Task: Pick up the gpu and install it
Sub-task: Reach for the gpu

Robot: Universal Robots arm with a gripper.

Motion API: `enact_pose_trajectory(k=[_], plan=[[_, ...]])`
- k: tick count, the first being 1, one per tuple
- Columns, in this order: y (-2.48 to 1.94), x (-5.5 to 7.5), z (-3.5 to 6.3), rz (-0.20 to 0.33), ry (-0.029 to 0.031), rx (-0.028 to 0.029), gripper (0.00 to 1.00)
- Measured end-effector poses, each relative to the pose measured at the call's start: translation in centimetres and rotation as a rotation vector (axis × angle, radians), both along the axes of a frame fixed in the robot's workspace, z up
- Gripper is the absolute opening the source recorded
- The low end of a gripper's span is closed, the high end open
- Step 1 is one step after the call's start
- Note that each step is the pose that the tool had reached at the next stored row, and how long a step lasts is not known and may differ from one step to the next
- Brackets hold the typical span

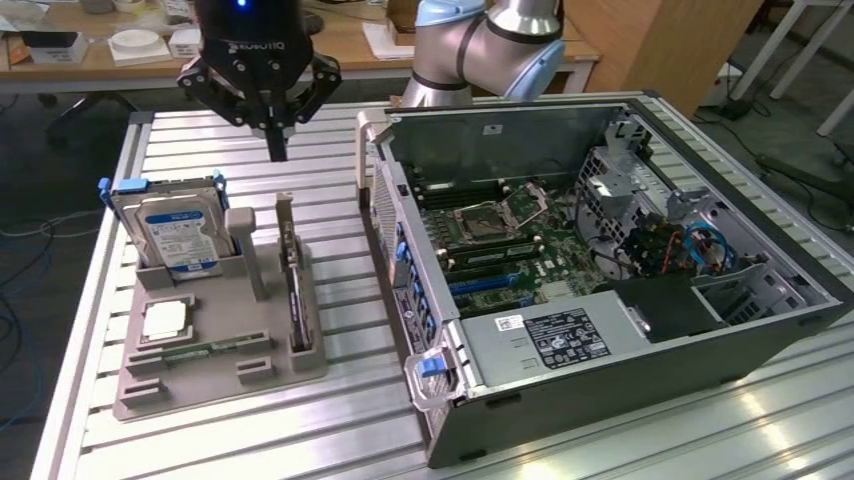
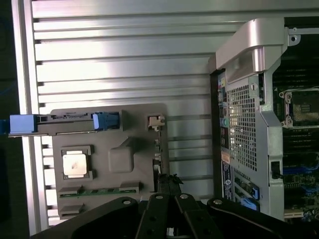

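— What are you seeing in the exterior view?
— I'm reading "ROBOTIQ" on the gripper (image 1: 276, 142). Its fingers are pinching together, empty, hovering above the gpu (image 1: 294, 290). The card is standing on edge in the grey tray (image 1: 200, 385), left of the computer case (image 1: 641, 400), lying near-to-far with its bracket far.
— And the wrist view?
— The closed tips are sitting over the card's near end.

On your slatted table (image 1: 334, 430) sits a grey tray (image 1: 200, 385). In it you have a hard drive (image 1: 171, 232) standing upright in its slot, a processor (image 1: 163, 320) lying flat, and a memory stick (image 1: 214, 350) just beside that. To the exterior view's right lies your open case (image 1: 614, 395), with its motherboard (image 1: 501, 225) and power supply (image 1: 554, 335) exposed.
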State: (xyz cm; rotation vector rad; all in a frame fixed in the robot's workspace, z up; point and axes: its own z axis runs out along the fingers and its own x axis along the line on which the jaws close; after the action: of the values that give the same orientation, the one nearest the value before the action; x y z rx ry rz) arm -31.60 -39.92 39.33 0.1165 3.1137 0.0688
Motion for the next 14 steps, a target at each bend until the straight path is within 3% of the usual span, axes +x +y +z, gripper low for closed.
enact_pose_trajectory(k=[14], plan=[[-0.03, -1.2, 0.0, 0.0, 0.0, 0.0, 0.1]])
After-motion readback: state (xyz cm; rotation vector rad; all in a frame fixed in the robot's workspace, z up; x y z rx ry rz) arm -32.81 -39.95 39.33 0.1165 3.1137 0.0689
